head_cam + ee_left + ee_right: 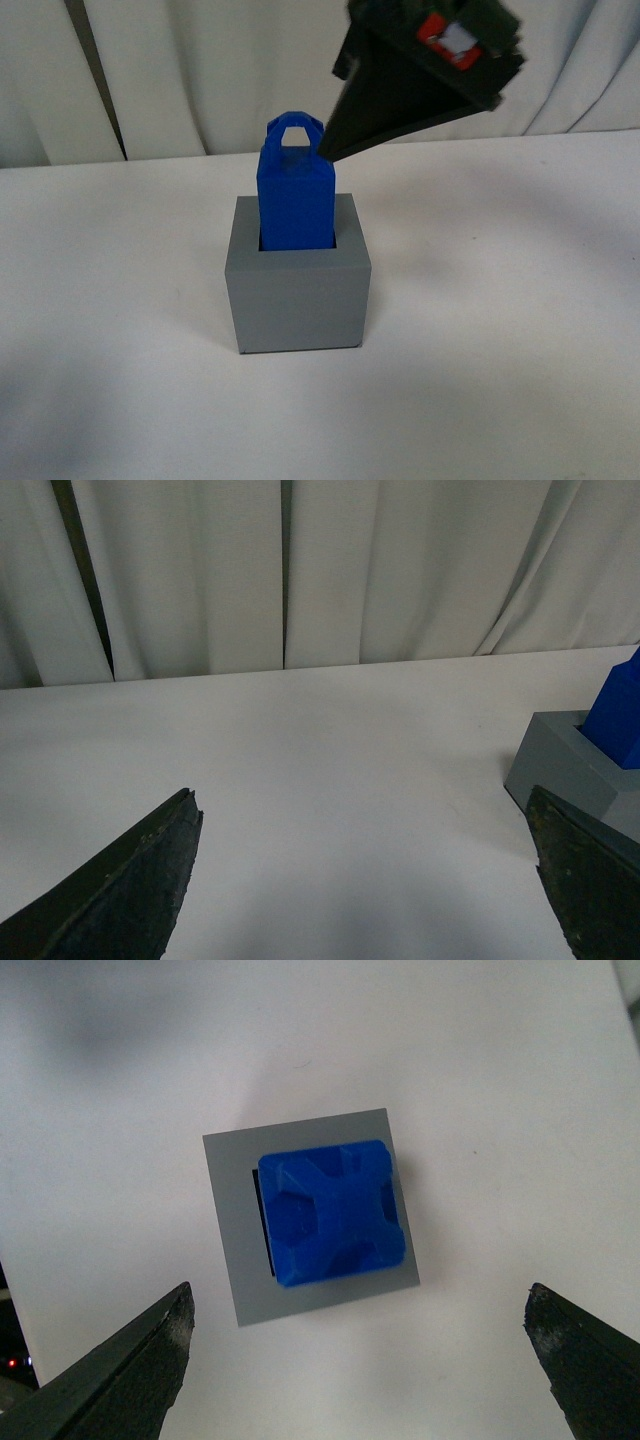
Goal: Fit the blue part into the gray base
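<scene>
You'll find the gray base [300,300] standing on the white table [520,320], in from the far edge where the pale curtain [200,70] hangs. The blue part [295,195] stands upright in the square recess in the base's top. Its lower body is down inside the recess, and its tapered top and looped handle rise clear above the rim. From overhead, the right wrist view shows the part filling most of the recess, with a thin dark gap along one side only. You cannot tell from these views how deep it sits.

Your right gripper [357,1305] hangs over the base and looks straight down on it. Its two dark fingers [130,1360] are spread wide, one out past each side of the cube, and they hold nothing and touch nothing. In the front view its black tip shows just beside the handle loop, toward the far right corner of the base.

Your left gripper [365,805] is low over bare table, and its fingers [120,880] are likewise spread apart with only white surface between them. One corner of the base, with the blue part in it, shows close by one of those fingers
</scene>
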You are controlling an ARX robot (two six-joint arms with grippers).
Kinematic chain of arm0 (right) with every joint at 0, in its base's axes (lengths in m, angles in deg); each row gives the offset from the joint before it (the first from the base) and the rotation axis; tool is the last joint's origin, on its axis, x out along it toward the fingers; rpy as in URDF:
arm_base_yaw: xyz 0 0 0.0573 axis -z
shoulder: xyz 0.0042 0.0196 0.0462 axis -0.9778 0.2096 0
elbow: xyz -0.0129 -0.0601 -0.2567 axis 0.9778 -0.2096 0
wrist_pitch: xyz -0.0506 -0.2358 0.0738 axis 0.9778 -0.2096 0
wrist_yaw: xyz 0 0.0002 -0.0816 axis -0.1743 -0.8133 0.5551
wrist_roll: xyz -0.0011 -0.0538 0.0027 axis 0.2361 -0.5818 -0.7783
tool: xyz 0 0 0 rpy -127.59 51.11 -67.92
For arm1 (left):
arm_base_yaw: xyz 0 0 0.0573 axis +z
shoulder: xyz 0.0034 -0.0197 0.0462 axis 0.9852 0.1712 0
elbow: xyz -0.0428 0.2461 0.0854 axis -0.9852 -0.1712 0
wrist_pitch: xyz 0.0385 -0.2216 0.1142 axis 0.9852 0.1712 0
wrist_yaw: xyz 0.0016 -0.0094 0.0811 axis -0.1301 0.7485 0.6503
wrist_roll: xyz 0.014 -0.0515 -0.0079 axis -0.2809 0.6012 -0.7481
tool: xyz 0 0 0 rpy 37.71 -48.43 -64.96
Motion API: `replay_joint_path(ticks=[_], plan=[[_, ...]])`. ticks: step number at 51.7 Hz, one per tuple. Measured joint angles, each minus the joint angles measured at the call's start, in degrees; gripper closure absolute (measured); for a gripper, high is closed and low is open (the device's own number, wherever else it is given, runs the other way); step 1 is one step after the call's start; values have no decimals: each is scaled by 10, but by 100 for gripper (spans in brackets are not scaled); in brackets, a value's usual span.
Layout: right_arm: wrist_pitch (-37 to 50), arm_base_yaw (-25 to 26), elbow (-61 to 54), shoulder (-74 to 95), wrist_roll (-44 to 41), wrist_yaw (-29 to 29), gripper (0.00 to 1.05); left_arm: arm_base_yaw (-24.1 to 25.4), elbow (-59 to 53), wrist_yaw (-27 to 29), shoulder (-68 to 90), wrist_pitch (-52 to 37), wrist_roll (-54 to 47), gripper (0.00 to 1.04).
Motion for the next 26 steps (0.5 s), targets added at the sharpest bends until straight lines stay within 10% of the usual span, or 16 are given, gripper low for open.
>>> replay_joint_path(ticks=[26], plan=[[301,157,-340,-226,176,-156,7,0,0,0,0,0,0,6]])
